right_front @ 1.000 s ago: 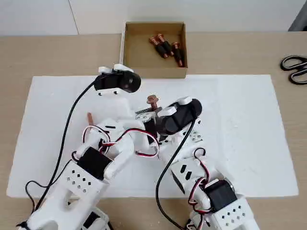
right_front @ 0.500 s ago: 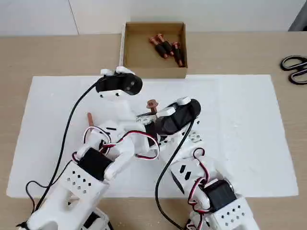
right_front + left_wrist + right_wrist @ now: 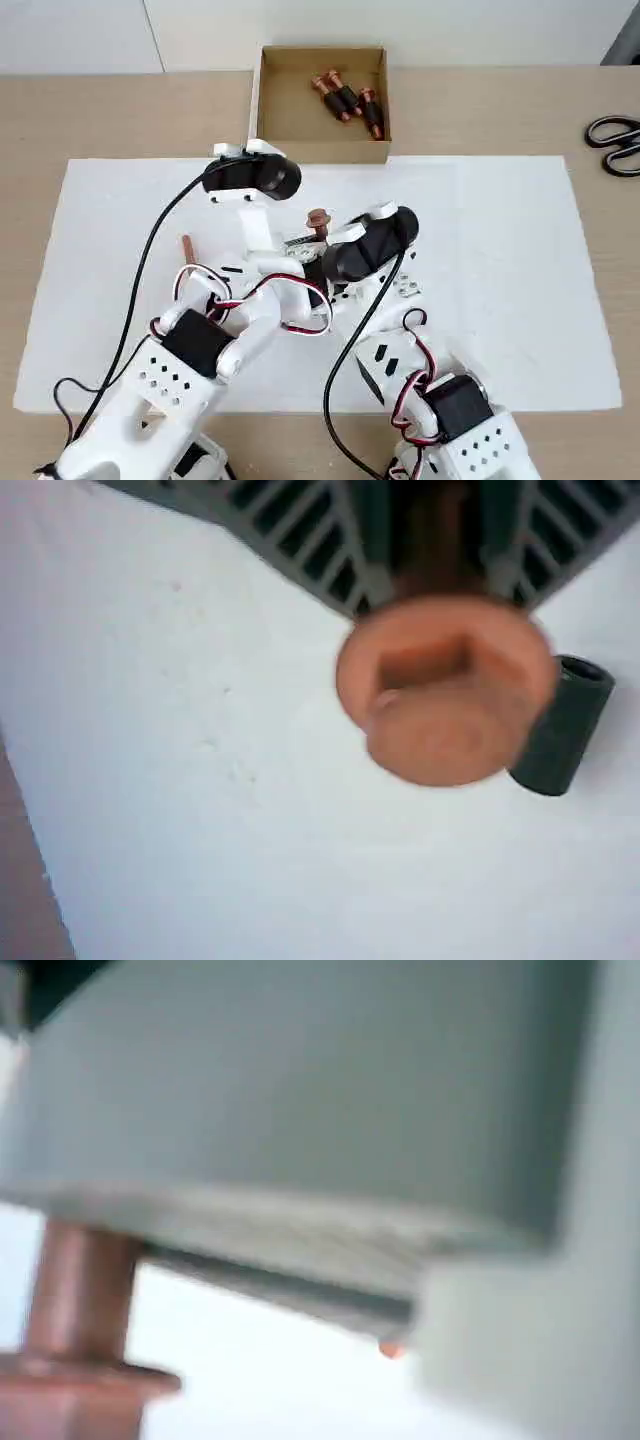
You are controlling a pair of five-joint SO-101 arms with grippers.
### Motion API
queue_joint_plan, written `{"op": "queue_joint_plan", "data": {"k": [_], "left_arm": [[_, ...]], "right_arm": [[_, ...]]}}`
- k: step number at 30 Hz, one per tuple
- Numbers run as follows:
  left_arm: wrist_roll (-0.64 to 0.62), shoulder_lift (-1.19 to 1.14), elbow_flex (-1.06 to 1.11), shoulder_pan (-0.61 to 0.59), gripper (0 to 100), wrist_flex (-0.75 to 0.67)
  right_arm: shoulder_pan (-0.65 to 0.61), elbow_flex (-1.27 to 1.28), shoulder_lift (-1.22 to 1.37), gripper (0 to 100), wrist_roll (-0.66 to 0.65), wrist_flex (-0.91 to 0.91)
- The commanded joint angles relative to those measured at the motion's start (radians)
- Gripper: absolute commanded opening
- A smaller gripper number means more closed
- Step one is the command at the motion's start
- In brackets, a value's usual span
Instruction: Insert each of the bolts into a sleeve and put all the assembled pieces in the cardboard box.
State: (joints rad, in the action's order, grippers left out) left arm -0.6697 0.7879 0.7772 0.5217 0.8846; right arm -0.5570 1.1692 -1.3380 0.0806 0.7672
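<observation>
Nearest me, the left arm [image 3: 250,177] has swung its wrist in and a little toward me over the last second, closing on the right arm's claw. The right claw [image 3: 314,238] has barely shifted. The left claw is clamped on the shank of a copper bolt [image 3: 318,217], head up, over the middle of the white sheet [image 3: 500,280].

From the left wrist, a black sleeve [image 3: 560,725] lies on the sheet just past that bolt head, not yet picked up. I judge the left arm is putting its bolt into another sleeve, held in the right claw, so this pairing has yet to be made.

A second bolt [image 3: 187,245] lies loose on the sheet, well to the left. At the far edge, on the counter [image 3: 100,110], the cardboard box [image 3: 256,100] holds three assembled pieces [image 3: 347,98], unchanged.
</observation>
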Motion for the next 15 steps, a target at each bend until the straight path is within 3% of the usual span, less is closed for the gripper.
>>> {"op": "queue_joint_plan", "data": {"k": [1,6,15], "left_arm": [[0.032,0.002,0.005,-0.005,8,0.031],[0.032,0.005,0.001,-0.005,18,0.081],[0.038,0.006,-0.022,-0.005,18,0.187]], "right_arm": [[0.015,-0.014,-0.012,0.4,-0.002,-0.027],[0.016,-0.014,-0.012,0.4,-0.002,-0.027],[0.016,-0.014,-0.012,0.4,-0.002,-0.027]]}}
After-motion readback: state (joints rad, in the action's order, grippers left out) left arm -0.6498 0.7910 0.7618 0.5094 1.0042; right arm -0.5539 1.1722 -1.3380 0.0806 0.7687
